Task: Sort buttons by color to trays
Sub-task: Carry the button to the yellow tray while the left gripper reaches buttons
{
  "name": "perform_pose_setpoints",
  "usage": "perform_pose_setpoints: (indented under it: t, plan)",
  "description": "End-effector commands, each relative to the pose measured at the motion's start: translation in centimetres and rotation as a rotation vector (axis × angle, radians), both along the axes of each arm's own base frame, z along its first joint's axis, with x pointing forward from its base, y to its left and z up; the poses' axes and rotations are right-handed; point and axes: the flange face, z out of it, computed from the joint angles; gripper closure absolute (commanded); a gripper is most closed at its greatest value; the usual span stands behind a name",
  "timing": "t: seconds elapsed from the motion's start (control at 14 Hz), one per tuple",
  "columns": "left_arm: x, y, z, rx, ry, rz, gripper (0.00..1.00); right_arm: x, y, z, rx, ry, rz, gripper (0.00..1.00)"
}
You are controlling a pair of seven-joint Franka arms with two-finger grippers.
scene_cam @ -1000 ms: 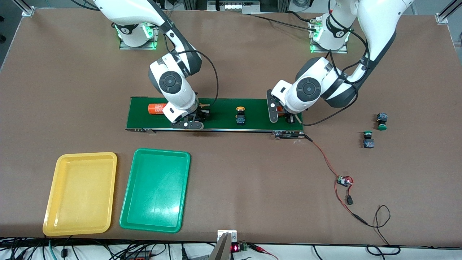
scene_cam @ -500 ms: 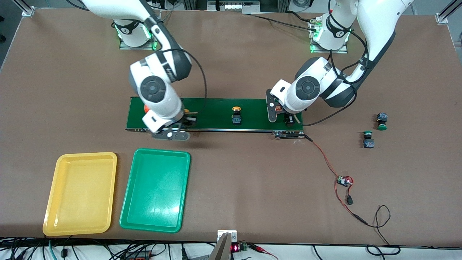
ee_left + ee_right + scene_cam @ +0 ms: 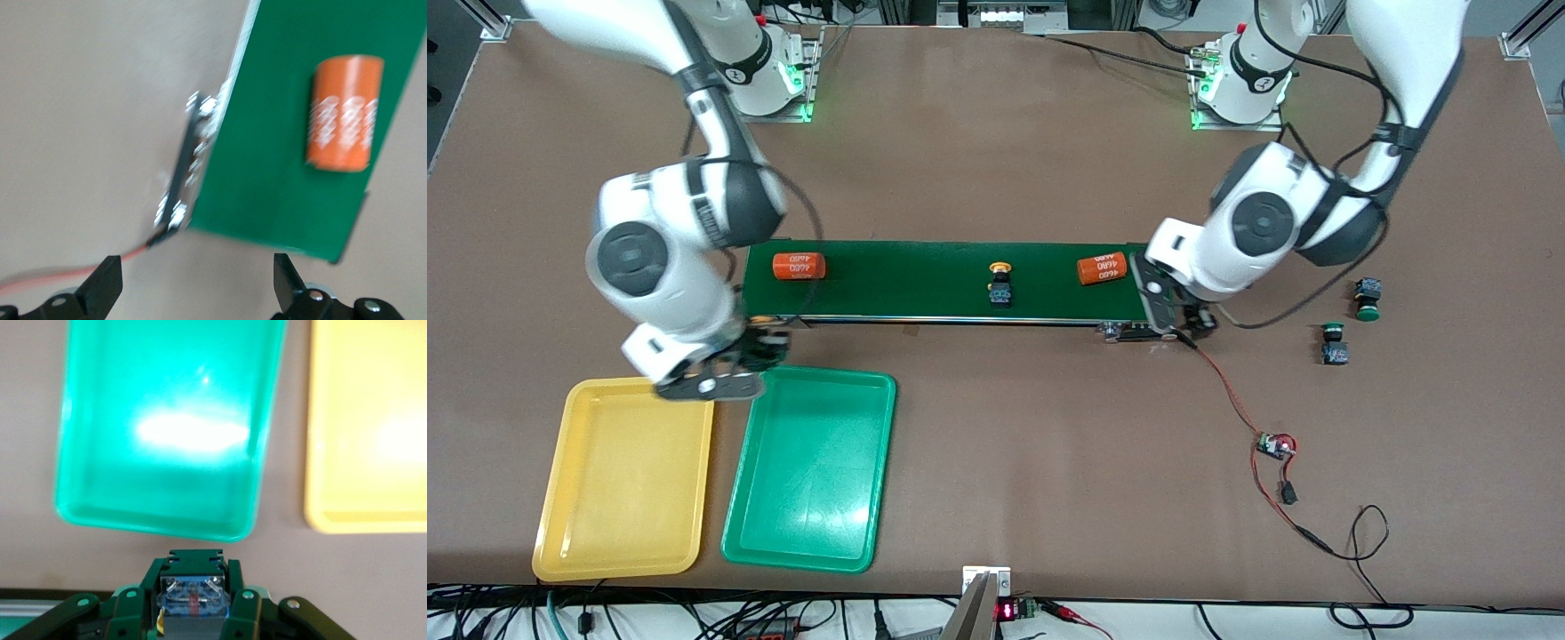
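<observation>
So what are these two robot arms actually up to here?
They are sorting buttons by cap color into trays. The right gripper holds a button in the air over the gap between the yellow tray and the green tray. The left gripper hangs open over the conveyor belt's end, beside an orange 4680 cylinder. Another yellow-capped button sits on the belt, and two green-capped buttons lie on the table.

Brown table [image 3: 996, 160]: trays [image 3: 627, 476], conveyor [image 3: 951, 283].
</observation>
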Motion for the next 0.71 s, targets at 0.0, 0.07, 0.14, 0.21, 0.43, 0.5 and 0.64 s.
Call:
perform_pose_setpoints:
  t: [0.0, 0.07, 0.14, 0.21, 0.43, 0.5, 0.64]
  plan:
    - [0.9, 4.6, 1.9, -0.006, 0.002, 0.145, 0.0, 2.7, -4.1, -1.3, -0.014, 0.002, 0.059, 1.0]
    - [1.4, 6.8, 1.9, -0.006, 0.009, 0.202, 0.0, 3.5, -5.4, -2.1, -0.018, -0.017, 0.082, 1.0]
    - [1.8, 9.1, 1.9, -0.007, 0.014, 0.257, 0.0, 4.1, -6.8, -2.8, -0.032, -0.043, 0.08, 1.0]
    - [2.0, 11.6, 1.5, -0.009, 0.031, 0.334, 0.0, 4.7, -8.4, -3.4, -0.064, -0.063, 0.083, 1.0]
    - [2.4, 17.5, 0.3, 0.028, 0.057, 0.556, 0.0, 5.8, -13.2, -7.3, -0.163, -0.086, 0.104, 1.0]
    - [2.3, 18.6, -0.1, 0.043, 0.064, 0.636, 0.0, 6.0, -14.8, -8.3, -0.175, -0.088, 0.096, 1.0]
    - [2.1, 20.9, -1.0, 0.073, 0.08, 0.752, 0.0, 6.2, -16.4, -10.1, -0.173, -0.089, 0.082, 1.0]
